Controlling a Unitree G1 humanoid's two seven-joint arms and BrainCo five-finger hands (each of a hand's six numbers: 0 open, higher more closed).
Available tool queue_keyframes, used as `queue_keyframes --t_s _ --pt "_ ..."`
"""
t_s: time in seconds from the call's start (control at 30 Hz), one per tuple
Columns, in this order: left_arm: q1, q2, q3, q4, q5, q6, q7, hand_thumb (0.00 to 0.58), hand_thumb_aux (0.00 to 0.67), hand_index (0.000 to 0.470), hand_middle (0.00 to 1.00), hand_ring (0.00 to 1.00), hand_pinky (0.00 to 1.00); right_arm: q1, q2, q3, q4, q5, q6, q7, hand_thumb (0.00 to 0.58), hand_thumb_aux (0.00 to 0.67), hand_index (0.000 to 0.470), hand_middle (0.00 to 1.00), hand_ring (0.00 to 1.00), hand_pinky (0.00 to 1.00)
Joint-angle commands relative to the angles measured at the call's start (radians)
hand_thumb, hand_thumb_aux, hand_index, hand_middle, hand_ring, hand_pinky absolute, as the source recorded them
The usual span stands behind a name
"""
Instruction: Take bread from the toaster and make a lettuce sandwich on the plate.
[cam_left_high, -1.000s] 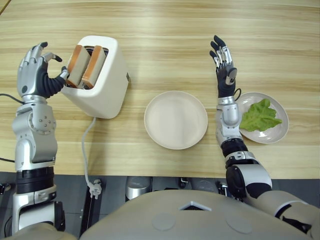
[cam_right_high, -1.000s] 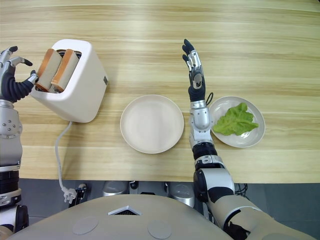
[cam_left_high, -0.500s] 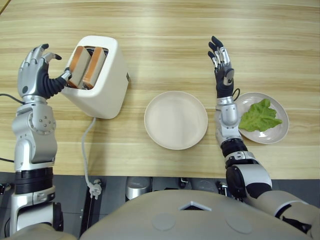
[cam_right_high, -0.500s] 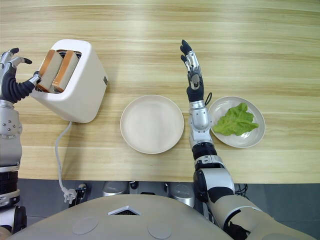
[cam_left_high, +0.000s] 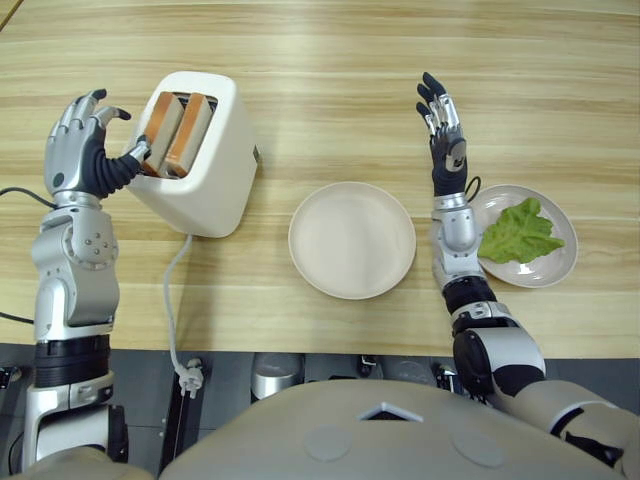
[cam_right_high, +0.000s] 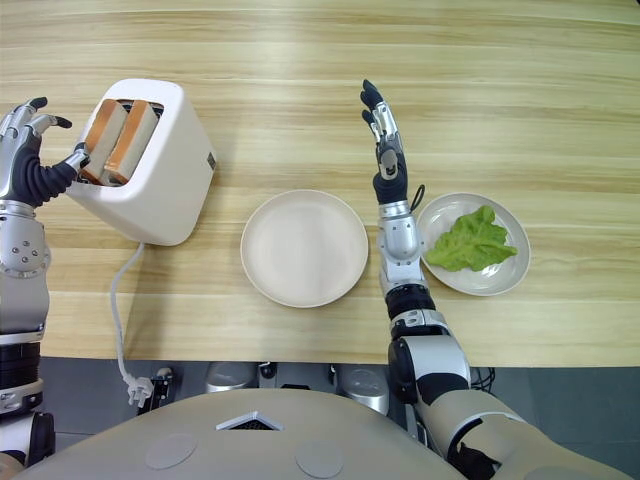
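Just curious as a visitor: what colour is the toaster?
The toaster is creamy white, seen best in the left eye view.

We look down on a broad wooden counter (cam_left_high: 330, 60) of pale, honey-coloured boards, its grain running in long streaks from 9 o'clock to 3 o'clock. The wood spreads from 12 o'clock well past the middle of our view. Its front edge runs straight across, low toward 6 o'clock, and below it we see a dark grey strip (cam_left_high: 230, 368). A small metal cylinder (cam_left_high: 272, 378) stands there, just left of 6 o'clock. The light is soft and even, and shadows on the wood are faint.
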Motion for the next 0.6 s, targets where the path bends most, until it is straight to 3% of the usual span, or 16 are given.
queue_keyframes --t_s 0.03,0.27,0.6 --pt "0.022 -0.006 0.021 -0.043 -0.033 0.012 -0.016 0.449 0.352 0.242 0.0 0.0 0.0 -0.001 -0.001 0.012 0.01 -0.013 -0.005 -0.006 0.0 0.0 0.0 0.0 0.0 0.0" --pt "0.01 0.018 0.081 -0.077 -0.034 0.034 -0.011 0.445 0.347 0.238 0.0 0.0 0.0 0.001 -0.006 0.017 0.011 -0.023 -0.01 -0.017 0.0 0.0 0.0 0.0 0.0 0.0" --pt "0.015 0.018 0.029 -0.057 -0.013 0.027 -0.009 0.447 0.349 0.24 0.0 0.0 0.0 0.002 -0.01 0.026 0.012 -0.026 -0.013 -0.032 0.0 0.0 0.0 0.0 0.0 0.0"
